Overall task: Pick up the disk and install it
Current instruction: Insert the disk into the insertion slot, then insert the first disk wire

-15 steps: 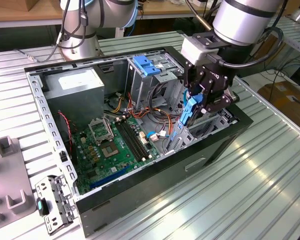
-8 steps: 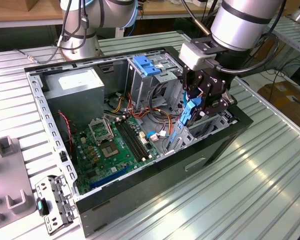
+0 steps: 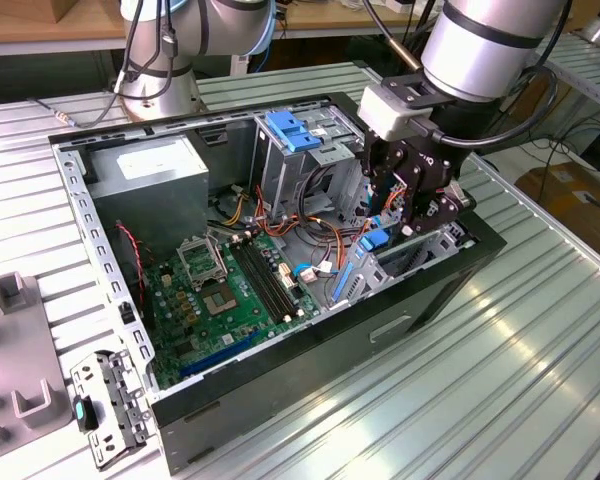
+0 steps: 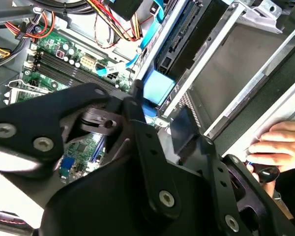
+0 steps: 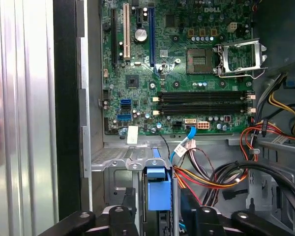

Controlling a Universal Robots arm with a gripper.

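Observation:
The disk [image 5: 157, 189] stands on edge in the metal drive bay [image 5: 118, 157] of the open computer case [image 3: 110, 300], its blue end tab facing the motherboard. My gripper [image 5: 157, 196] straddles it, one dark finger [image 5: 129, 202] close on each side, not yet shut on it. In the second wrist view the blue tab of the disk [image 4: 157, 88] shows just past the gripper [image 4: 160, 115]. In the exterior view the gripper [image 3: 380, 225] is about level with the case's top rim at the exterior view's right, with the disk [image 3: 377, 240] below it.
The green motherboard [image 3: 230, 285], power supply [image 3: 150, 175], a pale-blue plate [image 3: 295, 130] on the drive cage and bundles of cables [image 5: 211, 174] crowd the case. A person's hand [image 4: 278, 142] rests beside the case. Grey fixtures [image 3: 15, 400] lie at the exterior view's left.

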